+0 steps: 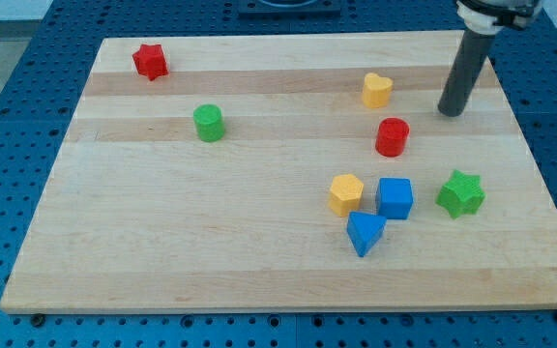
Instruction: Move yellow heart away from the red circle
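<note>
Camera view, my tip (450, 112) a bare rod with no jaws to open or close, yellow heart (377, 90) near it at 9 o'clock, untouched, red circle (392, 137) just beside the heart at 5 o'clock, wooden board (211, 232) beneath.

My tip (450, 112) rests on the wooden board (259, 251) at upper right, right of the yellow heart (377, 90). The red circle (392, 136) sits just below the heart.
</note>
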### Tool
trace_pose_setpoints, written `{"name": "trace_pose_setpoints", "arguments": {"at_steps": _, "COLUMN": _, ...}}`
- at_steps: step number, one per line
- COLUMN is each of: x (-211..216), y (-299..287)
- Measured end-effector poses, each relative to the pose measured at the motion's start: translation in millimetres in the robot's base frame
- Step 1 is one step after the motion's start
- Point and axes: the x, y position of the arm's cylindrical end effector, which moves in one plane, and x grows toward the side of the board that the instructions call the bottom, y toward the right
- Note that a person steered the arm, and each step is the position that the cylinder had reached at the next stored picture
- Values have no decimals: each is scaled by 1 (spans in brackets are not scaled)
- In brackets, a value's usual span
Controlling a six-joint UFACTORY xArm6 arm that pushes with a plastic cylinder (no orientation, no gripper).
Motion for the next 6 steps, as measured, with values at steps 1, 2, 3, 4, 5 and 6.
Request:
{"name": "trace_pose_setpoints", "arguments": {"at_steps": 1, "x": -20, "y": -18}}
{"name": "trace_pose_setpoints", "arguments": {"at_steps": 2, "x": -20, "y": -28}}
{"name": "trace_pose_setpoints", "arguments": {"at_steps": 3, "x": -20, "y": -57}}
{"name": "trace_pose_setpoints", "arguments": {"at_steps": 4, "x": -20, "y": -84}}
{"name": "trace_pose_setpoints", "arguments": {"at_steps": 5, "x": -20, "y": -108}}
{"name": "trace_pose_setpoints", "arguments": {"at_steps": 6, "x": -20, "y": -130}}
